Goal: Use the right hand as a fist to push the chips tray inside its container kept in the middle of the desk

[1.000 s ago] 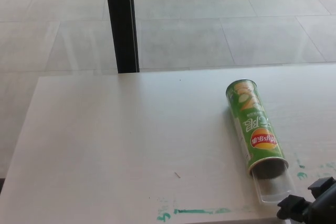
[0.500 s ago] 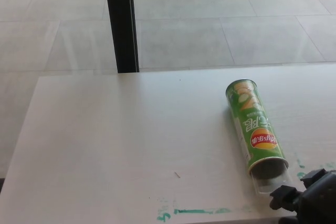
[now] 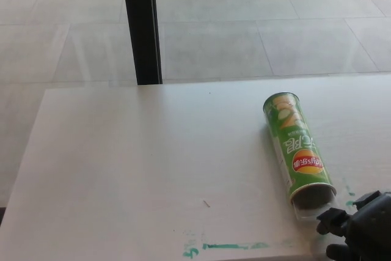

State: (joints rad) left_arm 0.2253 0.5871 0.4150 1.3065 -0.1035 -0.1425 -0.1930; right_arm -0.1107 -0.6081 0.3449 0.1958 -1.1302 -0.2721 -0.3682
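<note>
White desk fills the near scene, tiled floor and a black post beyond its far edge. Left and centre of the desk are bare, bar green marks at the near edge. Green chips can lies on its side at right, open end nearest. Clear tray sticks out much less than 0.5 s ago, only a short lip left. Right hand has come up against the tray end at the near right corner; can't tell if fingers are curled. Left hand not visible.
</note>
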